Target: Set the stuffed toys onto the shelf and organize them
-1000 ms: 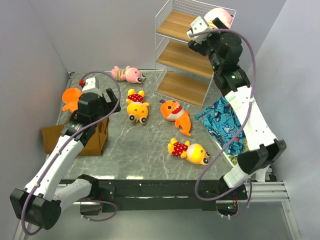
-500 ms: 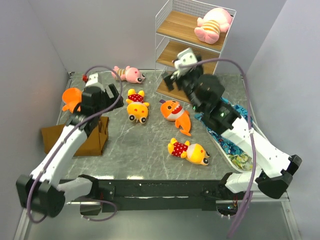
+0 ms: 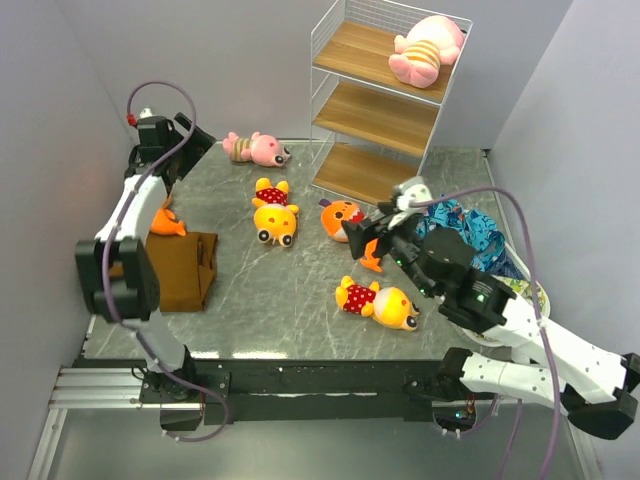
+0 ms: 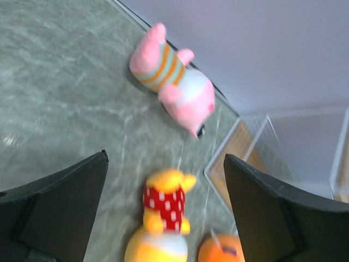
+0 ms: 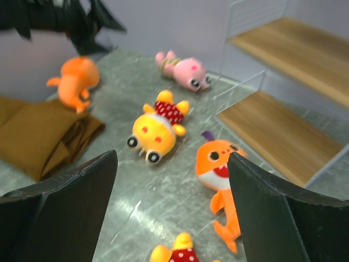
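Note:
The white wire shelf (image 3: 385, 100) stands at the back; one pink striped toy (image 3: 428, 48) lies on its top board. On the table lie a second pink toy (image 3: 258, 149), a yellow polka-dot toy (image 3: 273, 212), another yellow one (image 3: 382, 302), and an orange fish (image 3: 345, 218). A second orange fish (image 3: 165, 222) lies at the brown cloth's far edge. My left gripper (image 3: 192, 138) is open and empty, raised at the far left, looking at the pink toy (image 4: 173, 90). My right gripper (image 3: 370, 235) is open and empty, high above the orange fish (image 5: 221, 164).
A folded brown cloth (image 3: 183, 270) lies at the left. A blue patterned cloth (image 3: 470, 235) lies at the right, partly under my right arm. Grey walls close in on the left, back and right.
My right arm has come down from the shelf's top board, leaving the pink toy there. My left arm has swung back and slightly down; the left orange fish now lies by the brown cloth.

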`<act>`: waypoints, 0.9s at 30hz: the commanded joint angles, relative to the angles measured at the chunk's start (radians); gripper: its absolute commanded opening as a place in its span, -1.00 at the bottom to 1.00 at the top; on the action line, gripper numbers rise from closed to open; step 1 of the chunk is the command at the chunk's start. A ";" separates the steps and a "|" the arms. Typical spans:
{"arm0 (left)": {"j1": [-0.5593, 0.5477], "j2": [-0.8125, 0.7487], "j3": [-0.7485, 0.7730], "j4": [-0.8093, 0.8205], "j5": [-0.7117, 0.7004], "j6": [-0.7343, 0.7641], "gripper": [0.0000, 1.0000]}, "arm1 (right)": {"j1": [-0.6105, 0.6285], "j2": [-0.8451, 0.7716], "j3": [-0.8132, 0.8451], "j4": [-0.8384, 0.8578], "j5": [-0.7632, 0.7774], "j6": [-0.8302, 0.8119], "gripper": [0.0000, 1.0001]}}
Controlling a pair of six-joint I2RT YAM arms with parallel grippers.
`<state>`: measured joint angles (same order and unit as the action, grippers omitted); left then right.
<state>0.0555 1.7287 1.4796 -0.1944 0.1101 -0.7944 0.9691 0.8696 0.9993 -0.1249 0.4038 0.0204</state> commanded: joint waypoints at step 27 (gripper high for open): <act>0.012 0.787 0.593 0.386 0.220 -0.017 -0.28 | 0.010 0.051 0.071 0.093 -0.039 0.044 0.78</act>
<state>0.0708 2.5443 2.0754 0.1417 0.2813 -0.8471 0.9730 0.9211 1.0149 -0.0631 0.3649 0.0589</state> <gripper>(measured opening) 0.466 0.887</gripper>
